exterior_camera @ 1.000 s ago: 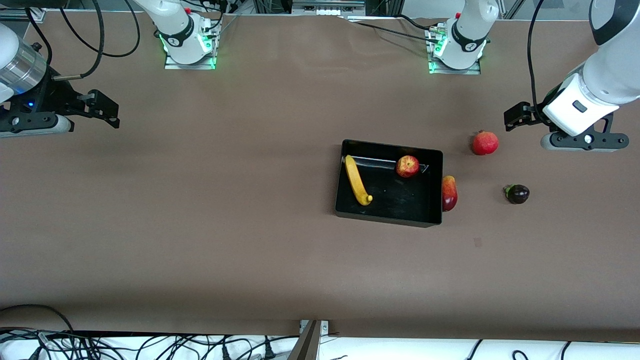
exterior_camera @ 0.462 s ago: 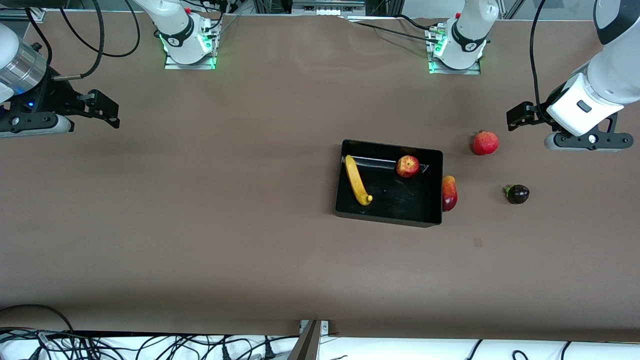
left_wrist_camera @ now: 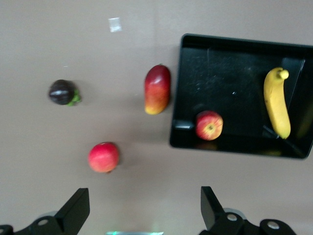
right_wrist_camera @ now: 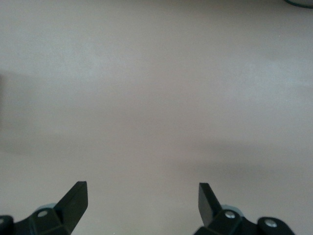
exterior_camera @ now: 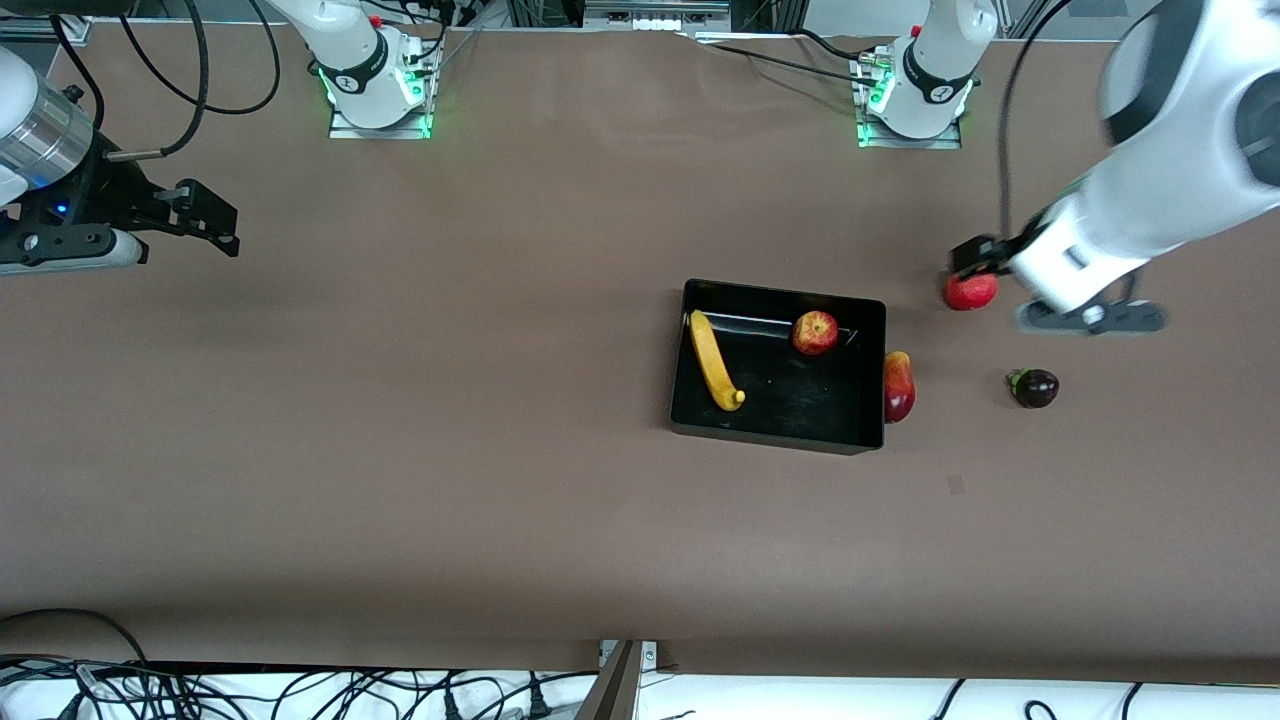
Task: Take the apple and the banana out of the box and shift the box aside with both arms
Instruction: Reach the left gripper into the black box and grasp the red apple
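Hovering over pomegranate: left gripper, spread wide, empty.

Table: matt brown cover, cloth- or paper-like, faint creases. Box: glossy black plastic, floor reflects light. Banana: smooth yellow, slight sheen. Apple, mango, pomegranate: smooth, plastic-looking skins with soft highlights. Purple fruit: dark, shiny. Left gripper and right gripper: fingers of matt black plastic. Arm shells: glossy white.

brown table, cables, perhaps tape
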Robot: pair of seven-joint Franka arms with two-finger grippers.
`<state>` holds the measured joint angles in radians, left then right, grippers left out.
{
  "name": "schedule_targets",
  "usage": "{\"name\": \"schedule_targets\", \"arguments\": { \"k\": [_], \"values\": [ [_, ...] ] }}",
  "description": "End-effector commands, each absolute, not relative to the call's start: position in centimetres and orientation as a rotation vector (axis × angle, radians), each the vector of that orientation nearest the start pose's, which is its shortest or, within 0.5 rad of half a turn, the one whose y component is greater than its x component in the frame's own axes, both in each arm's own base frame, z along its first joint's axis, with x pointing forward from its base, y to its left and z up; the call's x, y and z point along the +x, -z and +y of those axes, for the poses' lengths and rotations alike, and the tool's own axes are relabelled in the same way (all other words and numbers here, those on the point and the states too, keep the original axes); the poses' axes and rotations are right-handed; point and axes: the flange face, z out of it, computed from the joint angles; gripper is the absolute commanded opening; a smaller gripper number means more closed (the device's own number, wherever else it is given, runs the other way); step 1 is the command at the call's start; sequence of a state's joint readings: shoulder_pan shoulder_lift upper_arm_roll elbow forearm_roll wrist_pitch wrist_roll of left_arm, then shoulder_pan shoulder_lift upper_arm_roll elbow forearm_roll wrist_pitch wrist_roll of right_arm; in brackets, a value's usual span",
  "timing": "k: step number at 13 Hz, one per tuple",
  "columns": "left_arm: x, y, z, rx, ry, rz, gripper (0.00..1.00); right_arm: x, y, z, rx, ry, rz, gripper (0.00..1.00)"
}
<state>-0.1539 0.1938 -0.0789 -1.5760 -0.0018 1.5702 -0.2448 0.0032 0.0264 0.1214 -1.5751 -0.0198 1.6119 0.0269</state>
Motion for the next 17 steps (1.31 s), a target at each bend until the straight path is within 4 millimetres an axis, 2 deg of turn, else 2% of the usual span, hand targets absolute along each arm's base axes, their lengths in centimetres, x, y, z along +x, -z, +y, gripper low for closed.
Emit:
{"name": "schedule_targets", "arguments": {
  "k": [1, 2, 6, 9, 12, 13, 15, 16, 17],
  "values": [
    [58.9, -44.6, -17.7, -3.101, -0.283, -0.116, 1.0, 56.0, -61.7, 6.9, -3.149, 0.031, -0.155, 1.0],
    [58.5, -42.1, -18.8, -3.105, -0.254, -0.1, 1.0, 56.0, -61.7, 6.9, -3.149, 0.031, -0.155, 1.0],
    [55.9, -31.3, -21.2, -3.105, -0.199, -0.065, 1.0, 56.1, -61.7, 6.9, -3.149, 0.033, -0.155, 1.0],
    [53.5, -25.5, -21.8, -3.143, -0.084, -0.043, 1.0, 56.1, -61.7, 6.8, -3.149, 0.033, -0.153, 1.0],
    [51.3, -21.2, -22.3, -3.17, -0.005, -0.05, 1.0, 56.1, -61.7, 6.8, -3.149, 0.033, -0.153, 1.0],
    [50.9, -20.4, -22.6, -3.168, -0.015, -0.079, 1.0, 56.1, -61.7, 6.8, -3.149, 0.033, -0.153, 1.0],
    [49.5, -19.9, -25.1, -3.162, -0.034, -0.128, 1.0, 56.1, -61.7, 6.8, -3.149, 0.033, -0.153, 1.0],
    [49.5, -20.1, -25.4, -3.16, -0.034, -0.135, 0.66, 56.1, -61.7, 6.8, -3.149, 0.033, -0.153, 1.0],
    [49.6, -20.2, -25.0, -3.158, -0.039, -0.12, 0.4, 56.1, -61.7, 6.8, -3.149, 0.033, -0.153, 1.0]
  ]
}}
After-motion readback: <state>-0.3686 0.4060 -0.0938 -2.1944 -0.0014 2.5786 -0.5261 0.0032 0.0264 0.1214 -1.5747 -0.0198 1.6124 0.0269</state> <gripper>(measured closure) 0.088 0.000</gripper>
